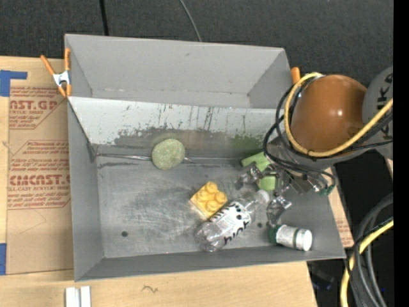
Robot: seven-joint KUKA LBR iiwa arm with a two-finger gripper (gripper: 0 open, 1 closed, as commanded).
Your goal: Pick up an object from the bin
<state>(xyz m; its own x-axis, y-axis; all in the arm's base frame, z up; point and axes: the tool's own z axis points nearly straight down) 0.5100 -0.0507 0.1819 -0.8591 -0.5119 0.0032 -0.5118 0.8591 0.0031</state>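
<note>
Camera view | my pincer [276,198] over green plastic piece [255,160], right side inside grey metal bin [147,210] | open or closed: cannot tell | probably light, stiff; grip its narrow sides

A single camera hangs above the grey metal bin [172,62] and looks down into it, tipped somewhat off the vertical. The far wall therefore shows its inner face as a broad slope at the top of the view, while the near wall shrinks to a thin edge at the bottom. The camera sits near enough that the bin takes up most of the view, with a strip of pale counter [192,291] below it and dark ground beyond the far rim. The arm [326,114] enters from the right and its rounded orange cover overlaps the bin's right rim.
</note>
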